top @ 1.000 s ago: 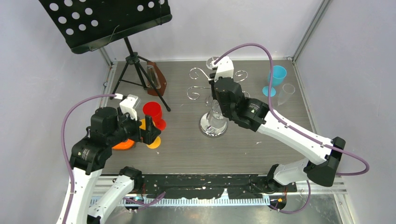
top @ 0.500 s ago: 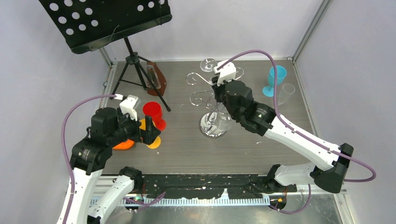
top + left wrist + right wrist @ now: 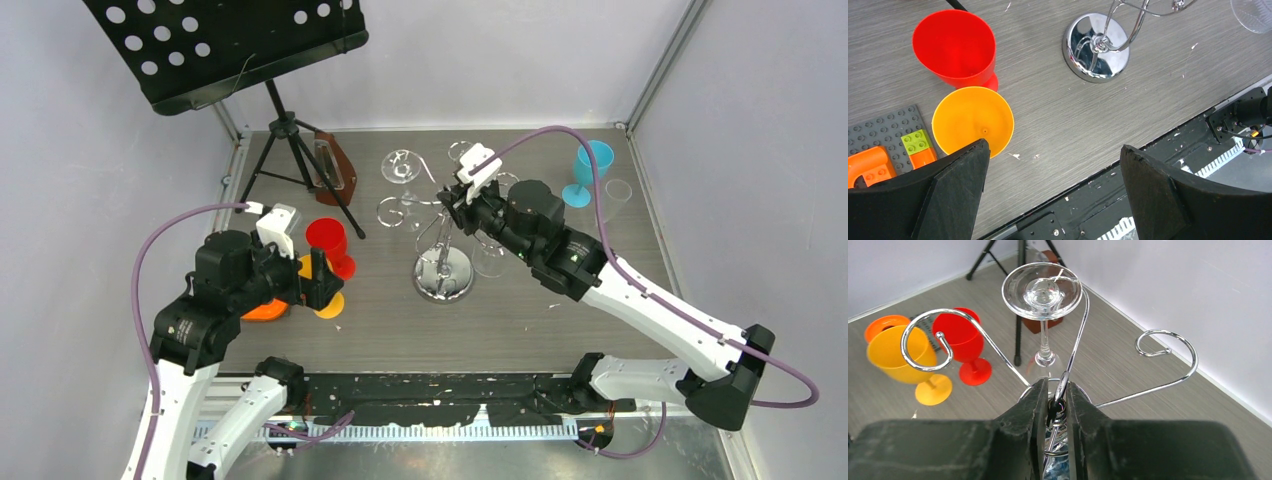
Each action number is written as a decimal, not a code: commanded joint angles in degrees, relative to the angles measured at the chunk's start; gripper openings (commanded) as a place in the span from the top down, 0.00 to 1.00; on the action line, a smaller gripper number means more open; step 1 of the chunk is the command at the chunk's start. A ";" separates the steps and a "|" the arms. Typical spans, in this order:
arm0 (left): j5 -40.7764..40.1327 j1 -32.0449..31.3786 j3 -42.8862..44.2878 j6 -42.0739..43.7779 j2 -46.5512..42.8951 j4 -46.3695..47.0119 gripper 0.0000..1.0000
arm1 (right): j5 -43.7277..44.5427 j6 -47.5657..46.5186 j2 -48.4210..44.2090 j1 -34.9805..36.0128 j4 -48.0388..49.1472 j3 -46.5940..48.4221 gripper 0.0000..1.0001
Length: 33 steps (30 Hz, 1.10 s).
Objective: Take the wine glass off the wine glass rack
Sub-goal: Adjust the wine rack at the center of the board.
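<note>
The chrome wine glass rack point(image 3: 443, 275) stands mid-table on its round mirror base. It also shows in the left wrist view point(image 3: 1096, 46). A clear wine glass point(image 3: 400, 165) hangs upside down from a scroll arm on the far left side. In the right wrist view its foot point(image 3: 1042, 291) is on top and its stem points down. My right gripper point(image 3: 452, 205) is shut on the rack's central post just under the arms point(image 3: 1054, 390). My left gripper point(image 3: 320, 280) is open and empty, high over the table's near left part point(image 3: 1055, 150).
A red cup point(image 3: 327, 240) and an orange cup point(image 3: 973, 120) stand by my left gripper, next to a grey brick plate point(image 3: 883, 130). A black tripod music stand point(image 3: 285, 130) is at the back left. A blue cup point(image 3: 590, 165) and a clear glass point(image 3: 617, 195) stand at the back right.
My right gripper has swung left while holding the rack's top. The rack has turned and its base has slid a little left, so the hanging glass moved from the back to the far left. The left arm is still.
</note>
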 commanded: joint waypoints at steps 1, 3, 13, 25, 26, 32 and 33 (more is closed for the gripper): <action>0.10 -0.32 0.81 0.91 -0.60 2.02 0.00 | -12.60 -3.59 -3.36 -1.00 6.79 -0.29 0.83; 0.72 -0.31 1.02 0.63 -0.58 2.07 0.00 | -15.26 -4.60 -3.30 -1.63 6.51 -0.25 0.83; 5.82 -0.30 3.12 -1.85 0.33 2.48 0.00 | -30.18 -6.22 -0.60 -7.89 5.35 1.50 0.82; 9.25 -0.30 3.96 -3.86 0.71 3.85 0.00 | -47.26 -9.95 5.63 -15.41 3.83 6.72 0.80; 9.17 -0.32 4.14 -3.86 0.83 3.75 0.00 | -48.50 -9.94 6.18 -15.67 3.76 7.00 0.79; 9.27 -0.31 5.23 -3.95 0.93 3.49 0.00 | -50.15 -10.55 6.80 -16.22 3.80 6.96 0.75; 9.14 -0.30 5.28 -3.99 0.97 3.41 0.00 | -50.06 -10.59 6.70 -16.25 3.87 6.64 0.75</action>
